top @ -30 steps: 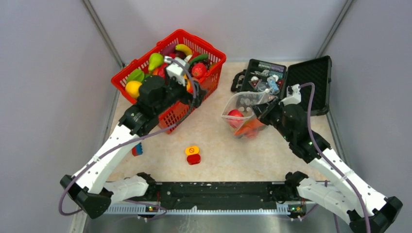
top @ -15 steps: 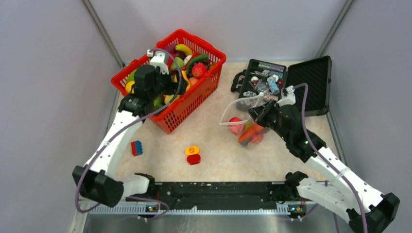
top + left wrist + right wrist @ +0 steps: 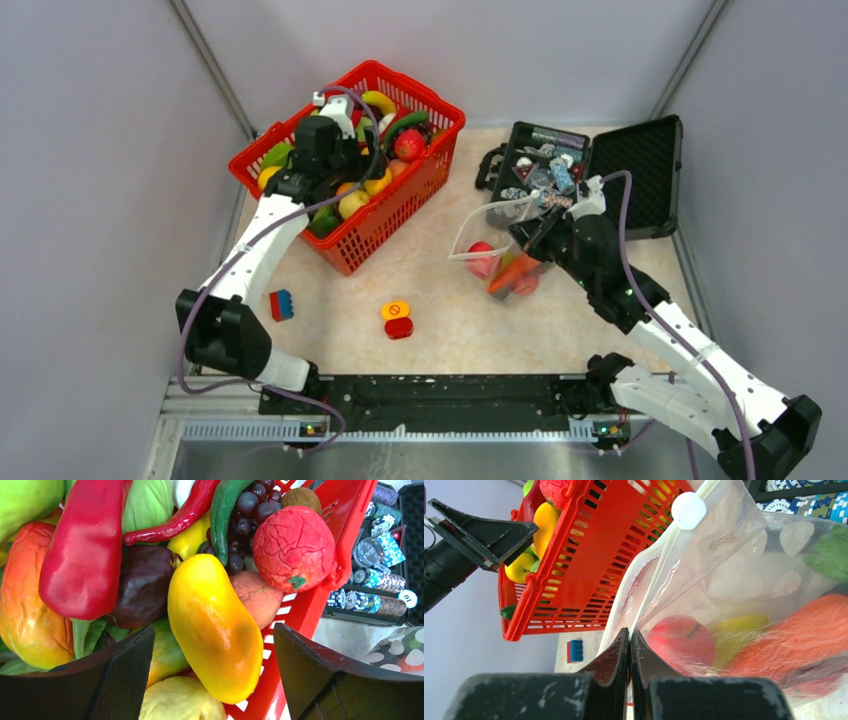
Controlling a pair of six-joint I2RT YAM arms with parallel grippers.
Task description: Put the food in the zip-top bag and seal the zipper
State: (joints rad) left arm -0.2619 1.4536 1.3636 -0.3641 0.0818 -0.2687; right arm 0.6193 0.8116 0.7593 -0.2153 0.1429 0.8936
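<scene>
Top external view: two arms work a beige desk [image 3: 440, 300] — the left one reaching into a red basket [image 3: 385, 225] at upper left of the frame, the right one holding a clear bag [image 3: 505, 225] right of centre, just below an open black case [image 3: 640, 160] of poker chips.

The left tool [image 3: 212, 632] hangs over the heaped food with its jaws spread wide and nothing between the pads. In the left wrist view a yellow fruit [image 3: 200, 595] fills the middle of the frame between the two fingers; whether either pad touches it cannot be told. A rough red fruit [image 3: 294, 547] sits at upper right against the basket rim, a red pepper [image 3: 85, 550] at left, and dark grapes [image 3: 247, 510] at top centre.

The right tool [image 3: 629, 637] is pressed together on the bag's edge, pinching the plastic where the zipper [image 3: 659, 560] comes down to it. In the right wrist view the whitish strip runs from the fingertips up to a round white tab [image 3: 689, 510] at top centre — its two sides stand apart, and the mouth gapes toward the basket. Inside the bag lie a red apple [image 3: 679, 637], a yellow piece [image 3: 736, 625] and an orange carrot [image 3: 794, 630], all at lower right.

An orange-and-red button block [image 3: 397, 318] lies on the desk at lower centre of the top view, and a blue-and-red brick [image 3: 282, 304] left of it beside the left arm.
</scene>
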